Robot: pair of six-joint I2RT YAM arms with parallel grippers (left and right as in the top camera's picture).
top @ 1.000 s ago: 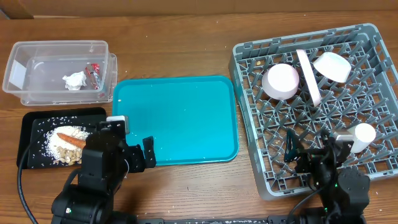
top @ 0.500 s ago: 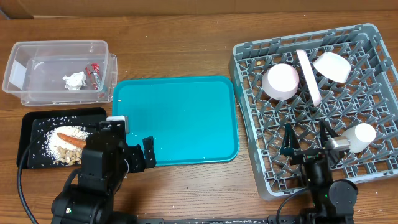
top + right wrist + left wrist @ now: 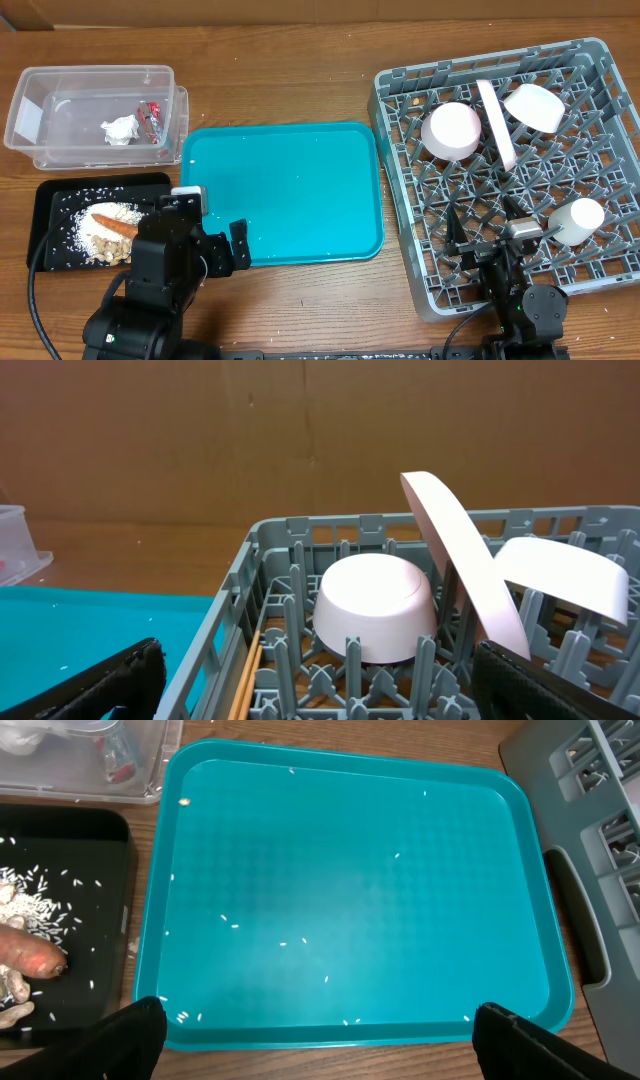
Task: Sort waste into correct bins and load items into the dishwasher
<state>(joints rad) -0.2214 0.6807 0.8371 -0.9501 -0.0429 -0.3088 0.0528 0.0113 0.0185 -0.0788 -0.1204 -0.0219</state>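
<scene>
- The right arm has come down a little compared with a second ago; the right gripper (image 3: 485,238) is hovering over the front part of the dish rack (image 3: 400,90), its fingers spread wide with nothing between them.
- The left gripper (image 3: 212,222) is sitting just where it was, fingers apart and empty, over the near left corner of the teal tray (image 3: 290,190); nothing else is shifting.
- The dish rack is holding all the dishes:
  - a plate (image 3: 497,125) is standing on edge, leaning to one side.
  - a bowl (image 3: 451,131) is lying mouth-down to the plate's left, and a second bowl (image 3: 533,105) is tilting to its right.
  - a cup (image 3: 577,219) is lying near the right wall.
  - the chopsticks (image 3: 246,680) are lying just inside the left wall (clear only from the right wrist).
- The teal tray is carrying only a few scattered rice grains (image 3: 283,943).
- The clear tub (image 3: 60,85) is holding the paper ball (image 3: 121,129) and the snack wrapper (image 3: 152,120), side by side.
- The black tray (image 3: 50,195) is holding the food scraps (image 3: 105,240), with the carrot (image 3: 113,222) lying on top of them.
</scene>
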